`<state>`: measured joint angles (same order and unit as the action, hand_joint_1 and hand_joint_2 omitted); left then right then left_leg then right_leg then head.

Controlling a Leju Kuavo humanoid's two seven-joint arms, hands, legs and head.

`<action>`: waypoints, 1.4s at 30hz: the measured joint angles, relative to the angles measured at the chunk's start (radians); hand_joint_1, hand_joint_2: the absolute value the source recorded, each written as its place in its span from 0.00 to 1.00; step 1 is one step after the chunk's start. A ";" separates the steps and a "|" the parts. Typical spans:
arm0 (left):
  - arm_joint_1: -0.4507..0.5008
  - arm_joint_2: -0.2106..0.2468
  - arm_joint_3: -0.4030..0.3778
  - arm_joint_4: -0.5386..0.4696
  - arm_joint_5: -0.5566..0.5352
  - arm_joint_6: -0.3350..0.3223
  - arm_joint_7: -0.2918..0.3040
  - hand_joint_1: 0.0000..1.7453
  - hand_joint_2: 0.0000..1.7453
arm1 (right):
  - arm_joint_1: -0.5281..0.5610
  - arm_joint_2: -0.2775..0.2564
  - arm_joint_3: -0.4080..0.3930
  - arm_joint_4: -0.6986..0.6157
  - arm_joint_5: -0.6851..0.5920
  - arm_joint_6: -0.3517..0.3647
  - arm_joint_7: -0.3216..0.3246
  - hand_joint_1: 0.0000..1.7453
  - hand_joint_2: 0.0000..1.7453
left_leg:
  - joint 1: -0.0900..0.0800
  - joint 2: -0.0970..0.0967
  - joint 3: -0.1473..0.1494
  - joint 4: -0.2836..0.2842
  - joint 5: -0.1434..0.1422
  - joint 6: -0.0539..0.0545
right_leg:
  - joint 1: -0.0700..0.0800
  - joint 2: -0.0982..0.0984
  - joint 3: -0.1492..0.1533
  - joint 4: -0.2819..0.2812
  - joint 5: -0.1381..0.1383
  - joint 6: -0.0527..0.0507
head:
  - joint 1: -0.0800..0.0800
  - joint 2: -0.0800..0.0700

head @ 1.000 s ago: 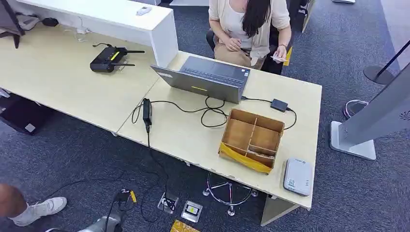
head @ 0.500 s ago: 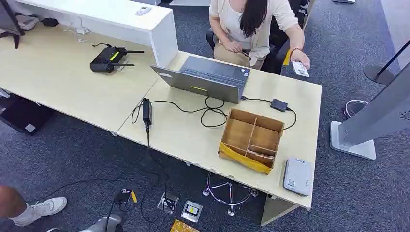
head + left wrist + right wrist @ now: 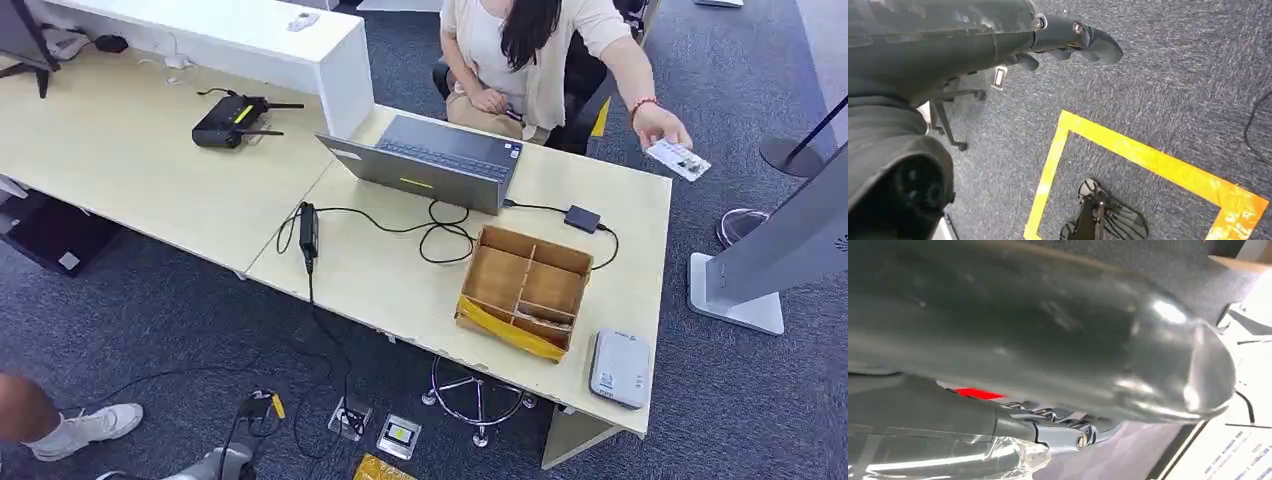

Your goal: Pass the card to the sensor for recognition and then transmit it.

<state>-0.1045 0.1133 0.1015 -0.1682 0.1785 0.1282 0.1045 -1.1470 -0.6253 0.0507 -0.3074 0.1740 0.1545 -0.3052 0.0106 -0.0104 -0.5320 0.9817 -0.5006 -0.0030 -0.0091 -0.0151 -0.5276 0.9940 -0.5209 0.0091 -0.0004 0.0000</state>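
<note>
A seated person at the far side of the table holds a white card (image 3: pixel 679 159) out past the table's right edge. The sensor (image 3: pixel 619 367), a flat grey-white box, lies at the table's front right corner. My left hand (image 3: pixel 1068 42) hangs over the grey carpet with its fingers loosely extended and nothing in them. Of my right hand (image 3: pixel 1063 432) only a few finger parts show, under a large dark cover, so how they lie is unclear.
A wooden divided box (image 3: pixel 524 290) stands beside the sensor. Behind it lie a grey laptop (image 3: pixel 432 160), a looped black cable (image 3: pixel 440 232) and a small adapter (image 3: pixel 580 218). A grey stand (image 3: pixel 775 250) rises right of the table. Yellow floor tape (image 3: pixel 1128 155) lies below my left hand.
The person has swung the card from near their lap out to the right, past the table's edge. The head view has shifted slightly.
</note>
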 joint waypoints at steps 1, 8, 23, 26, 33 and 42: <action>0.000 0.000 0.000 0.000 0.000 0.000 0.000 0.00 0.00 | -0.003 0.003 0.007 0.000 0.000 0.000 0.000 0.00 0.00 | 0.000 0.000 0.000 0.000 0.000 0.000 | 0.000 0.000 0.000 0.000 0.000 0.000 | 0.000 0.000; 0.000 0.000 0.000 0.003 0.000 -0.001 -0.001 0.00 0.00 | -0.026 0.044 0.048 -0.002 0.031 0.050 -0.033 0.00 0.00 | 0.000 0.001 0.000 0.000 0.000 0.000 | 0.000 0.001 0.000 0.000 0.000 0.000 | 0.000 0.000; 0.000 0.008 0.000 0.005 0.000 -0.005 -0.008 0.00 0.00 | -0.071 0.173 0.175 -0.027 0.130 0.096 -0.072 0.00 1.00 | 0.001 0.001 0.000 0.000 0.000 0.000 | 0.001 0.001 0.000 0.001 0.000 0.000 | 0.000 0.000; 0.000 0.012 0.000 0.005 -0.002 -0.005 -0.008 0.00 0.00 | -0.072 0.209 0.242 -0.028 0.262 0.026 -0.082 0.00 1.00 | 0.001 0.002 0.001 0.000 0.000 0.000 | 0.001 0.003 0.000 0.001 0.000 0.000 | 0.000 0.000; 0.002 0.018 0.000 0.005 -0.005 -0.019 -0.010 0.00 0.00 | -0.069 0.249 0.351 -0.028 0.328 -0.027 -0.073 0.00 1.00 | 0.001 0.001 0.000 0.000 0.001 0.000 | 0.001 0.002 0.000 0.001 0.000 0.000 | 0.000 0.000; 0.001 0.024 -0.002 0.005 -0.005 -0.022 -0.019 0.00 0.00 | -0.050 0.274 0.447 -0.028 0.349 -0.044 -0.072 0.00 1.00 | 0.001 0.002 0.001 0.000 0.000 0.000 | 0.001 0.004 -0.001 0.001 0.000 0.000 | 0.000 0.000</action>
<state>-0.1034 0.1373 0.0999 -0.1629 0.1736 0.1060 0.0858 -1.1969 -0.3510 0.4979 -0.3357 0.5234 0.1106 -0.3769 0.0113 -0.0082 -0.5314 0.9817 -0.5001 -0.0030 -0.0084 -0.0107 -0.5283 0.9946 -0.5210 0.0090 0.0000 0.0000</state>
